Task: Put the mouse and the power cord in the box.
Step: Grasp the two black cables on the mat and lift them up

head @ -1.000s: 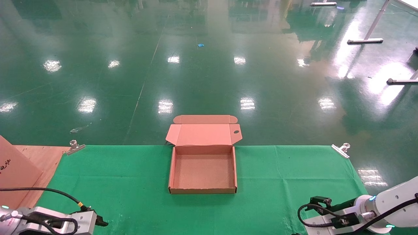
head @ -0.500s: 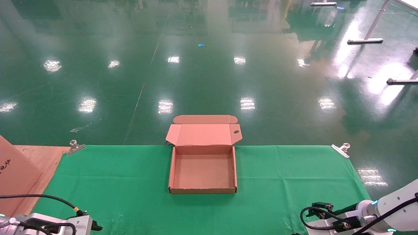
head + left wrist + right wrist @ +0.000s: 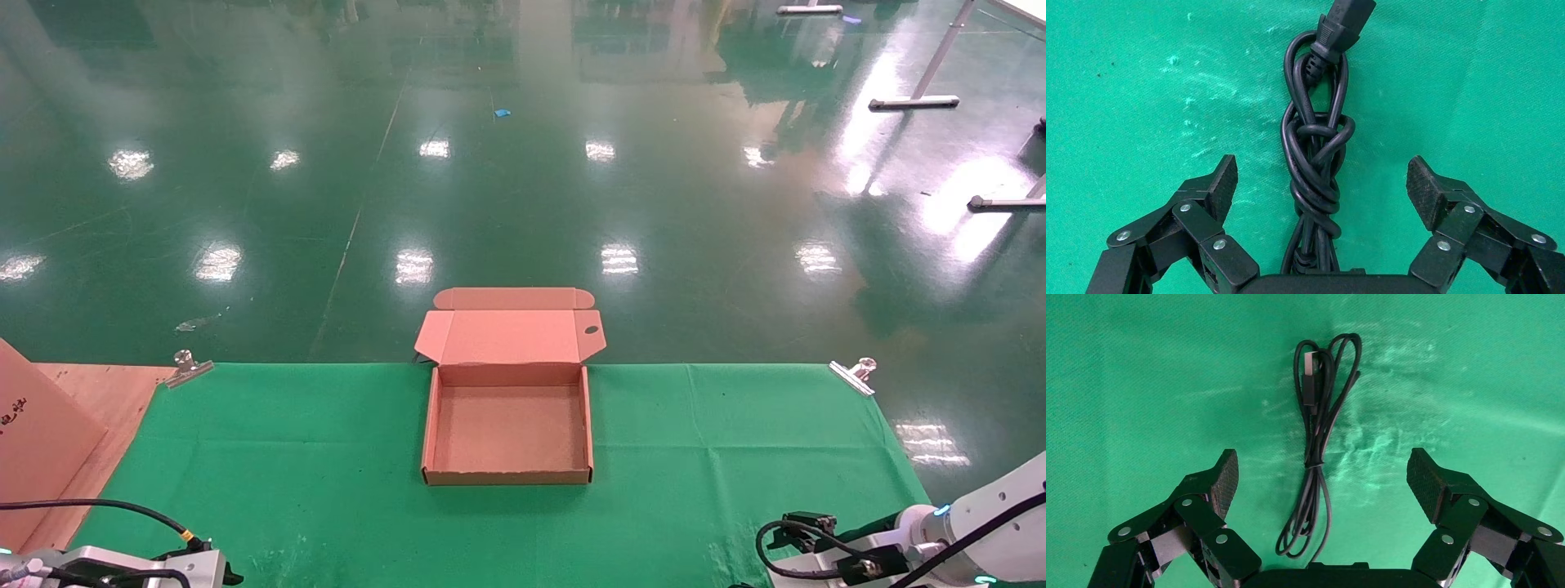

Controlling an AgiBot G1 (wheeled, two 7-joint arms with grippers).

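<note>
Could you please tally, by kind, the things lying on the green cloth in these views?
Cardboard boxes: 1, the open box.
Cable bundles: 2, the knotted power cord under the left gripper and a thinner USB cable under the right gripper.
Mice: 0 visible.
Total: 3.

Head view overlooks the green cloth (image 3: 327,457) — wrist views hover close above it.

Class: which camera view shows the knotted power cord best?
The left wrist view: the power cord lies knotted on the green cloth between the open left gripper's fingers. The head view shows none of it; the right wrist view shows only a thinner USB cable.
</note>
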